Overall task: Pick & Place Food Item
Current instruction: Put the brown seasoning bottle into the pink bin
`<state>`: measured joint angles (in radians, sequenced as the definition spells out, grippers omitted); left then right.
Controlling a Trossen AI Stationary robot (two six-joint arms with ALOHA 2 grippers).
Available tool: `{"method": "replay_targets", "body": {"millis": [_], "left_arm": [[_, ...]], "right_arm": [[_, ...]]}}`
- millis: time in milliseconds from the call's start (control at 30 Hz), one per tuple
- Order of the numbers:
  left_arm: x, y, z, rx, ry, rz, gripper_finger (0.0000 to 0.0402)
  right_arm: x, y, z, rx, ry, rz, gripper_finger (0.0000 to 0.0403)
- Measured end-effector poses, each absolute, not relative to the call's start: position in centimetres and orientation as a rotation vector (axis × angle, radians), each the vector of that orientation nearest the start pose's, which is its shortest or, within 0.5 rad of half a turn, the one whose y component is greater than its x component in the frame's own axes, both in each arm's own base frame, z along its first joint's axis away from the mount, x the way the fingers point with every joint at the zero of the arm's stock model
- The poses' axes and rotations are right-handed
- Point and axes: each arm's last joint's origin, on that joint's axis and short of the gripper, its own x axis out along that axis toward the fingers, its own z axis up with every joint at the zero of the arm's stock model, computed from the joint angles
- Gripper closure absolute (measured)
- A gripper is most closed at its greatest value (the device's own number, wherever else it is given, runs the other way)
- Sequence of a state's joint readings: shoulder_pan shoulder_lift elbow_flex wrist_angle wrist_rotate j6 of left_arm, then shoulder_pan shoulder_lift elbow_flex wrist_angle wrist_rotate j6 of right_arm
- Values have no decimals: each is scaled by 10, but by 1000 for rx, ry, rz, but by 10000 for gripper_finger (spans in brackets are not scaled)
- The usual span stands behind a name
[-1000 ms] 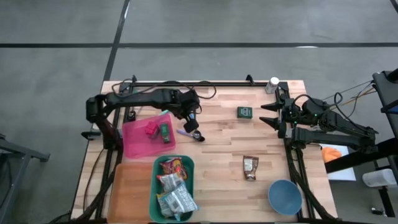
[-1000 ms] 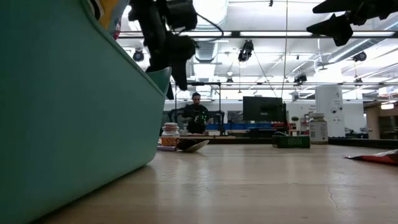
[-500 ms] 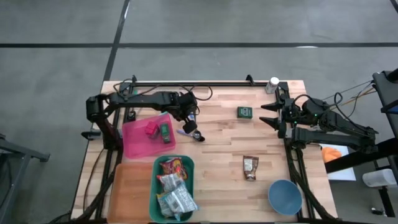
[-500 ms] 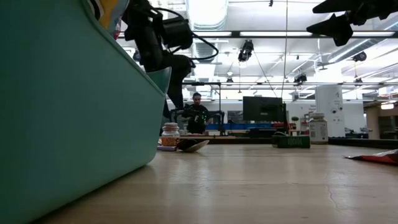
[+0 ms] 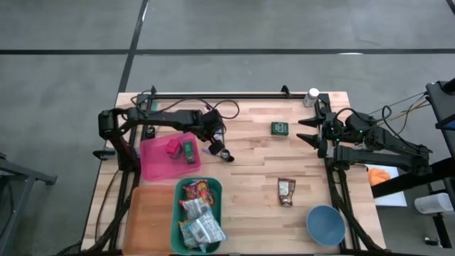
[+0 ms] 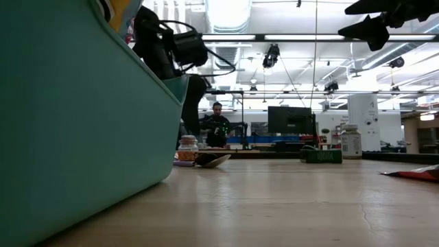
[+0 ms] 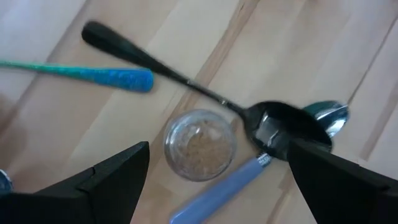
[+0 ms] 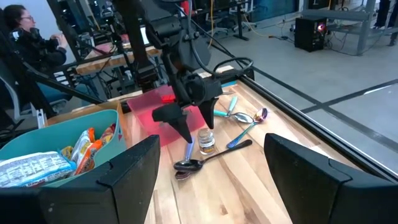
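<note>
While the right gripper (image 5: 311, 131) waits with jaws apart, the left gripper (image 5: 211, 139) has lowered toward the table, jaws spread directly above the small jar (image 7: 199, 144); grasp likely next.

No lettering can be read on the snack packets, the small green box or anything else

both arms are matte black all over, chunky jointed segments; left arm (image 5: 160, 115) has loose black cables looping off it; right arm (image 5: 377, 146) trails thin wires too; wedge-shaped dark fingers (image 7: 93, 180)
</note>
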<state>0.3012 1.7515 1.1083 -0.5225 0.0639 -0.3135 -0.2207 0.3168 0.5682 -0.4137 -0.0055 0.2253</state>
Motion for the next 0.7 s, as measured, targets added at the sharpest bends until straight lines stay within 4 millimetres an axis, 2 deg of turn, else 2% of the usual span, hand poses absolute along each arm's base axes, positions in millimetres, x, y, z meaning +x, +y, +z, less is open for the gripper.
{"method": "replay_targets", "body": {"millis": [367,700], "left_arm": [[320,98,163,-518,1069,409,27],[316,97,158,-523,1084,413,114]], "right_arm": [[85,-19,289,242,137,-232,117],[85,-19,289,242,137,-232,117]]}}
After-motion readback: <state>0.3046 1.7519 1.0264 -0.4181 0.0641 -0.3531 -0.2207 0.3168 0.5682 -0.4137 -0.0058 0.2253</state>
